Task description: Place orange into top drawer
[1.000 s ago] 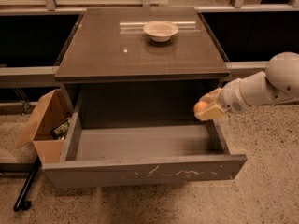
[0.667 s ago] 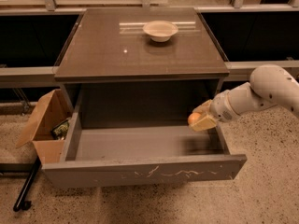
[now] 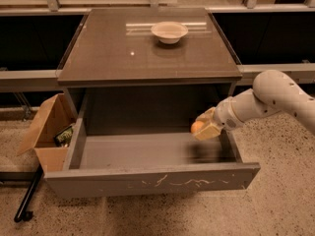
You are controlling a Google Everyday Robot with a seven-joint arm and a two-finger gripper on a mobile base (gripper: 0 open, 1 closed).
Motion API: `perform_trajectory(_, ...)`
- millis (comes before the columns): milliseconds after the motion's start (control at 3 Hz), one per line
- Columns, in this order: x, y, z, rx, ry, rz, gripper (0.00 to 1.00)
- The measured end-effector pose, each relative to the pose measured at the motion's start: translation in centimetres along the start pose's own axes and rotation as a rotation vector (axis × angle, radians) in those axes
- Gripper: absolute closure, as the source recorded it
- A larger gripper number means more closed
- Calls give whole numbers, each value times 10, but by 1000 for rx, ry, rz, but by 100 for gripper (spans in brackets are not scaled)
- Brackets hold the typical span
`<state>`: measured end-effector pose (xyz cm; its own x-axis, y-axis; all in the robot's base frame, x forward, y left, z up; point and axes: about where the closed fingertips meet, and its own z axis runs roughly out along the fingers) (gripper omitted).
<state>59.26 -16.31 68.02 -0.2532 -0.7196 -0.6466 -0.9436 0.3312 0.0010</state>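
The top drawer [image 3: 147, 181] is pulled wide open below the cabinet top, its grey front panel marked with white scratches. My gripper [image 3: 204, 127] reaches in from the right and is opening on the orange [image 3: 197, 127], which is still between its fingers over the right part of the drawer, a little above the drawer floor. Only the left side of the orange shows past the fingers.
A shallow white bowl [image 3: 169, 32] sits on the brown cabinet top [image 3: 123, 58]. A brown cardboard box [image 3: 47, 132] with some items stands on the floor left of the drawer. A dark rod lies on the speckled floor at the lower left.
My gripper has moved left and down with the orange, from beside the drawer's right wall to over its inside.
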Motion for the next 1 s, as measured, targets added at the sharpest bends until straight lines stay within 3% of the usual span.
perform_trajectory(333,-8,4,16,-38,-7,-27,60)
perform_trajectory(1000,-18,8,22,-65,-22,-59,13)
